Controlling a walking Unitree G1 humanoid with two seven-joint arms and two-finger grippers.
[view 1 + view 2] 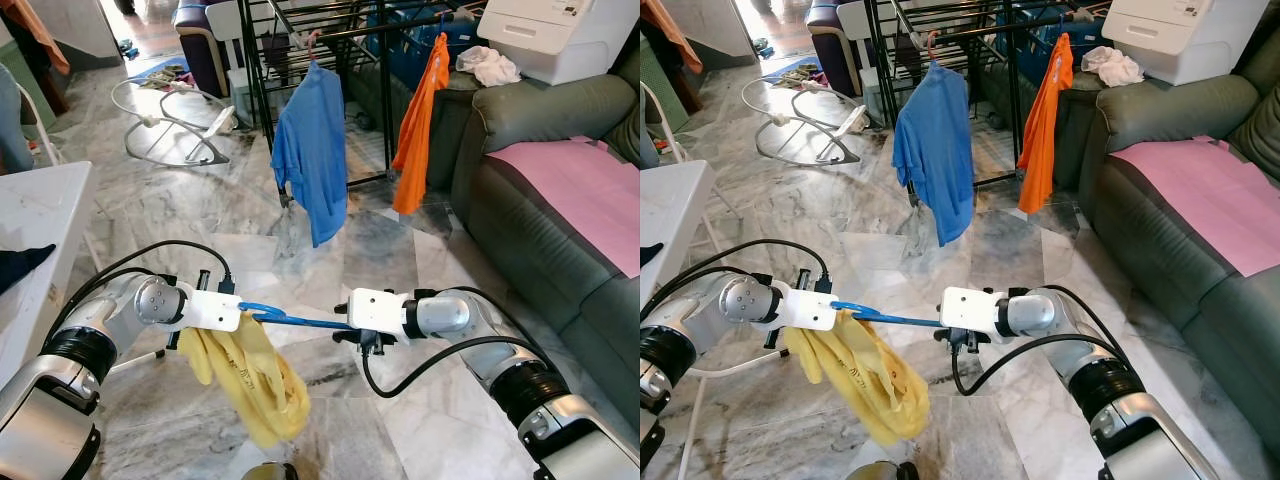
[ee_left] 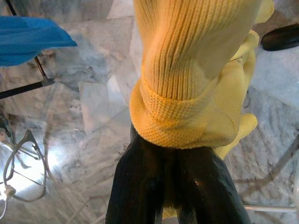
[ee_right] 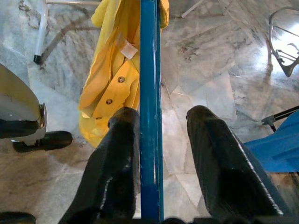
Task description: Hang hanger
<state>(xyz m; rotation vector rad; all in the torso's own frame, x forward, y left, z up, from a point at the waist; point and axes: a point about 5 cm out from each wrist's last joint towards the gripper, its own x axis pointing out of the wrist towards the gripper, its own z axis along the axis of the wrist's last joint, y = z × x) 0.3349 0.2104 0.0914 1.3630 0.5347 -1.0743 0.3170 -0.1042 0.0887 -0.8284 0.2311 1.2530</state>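
The yellow garment (image 2: 196, 70) drapes over the left gripper (image 2: 175, 186), whose fingers pinch it; the blue hanger (image 3: 150, 107) runs between the right gripper's (image 3: 161, 140) spread fingers, touching one.

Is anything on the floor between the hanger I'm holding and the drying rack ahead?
Nothing visible blocks the way. The blue hanger with the yellow garment is held between the left gripper and right gripper; bare marble floor leads to the drying rack, between the blue shirt and orange shirt.
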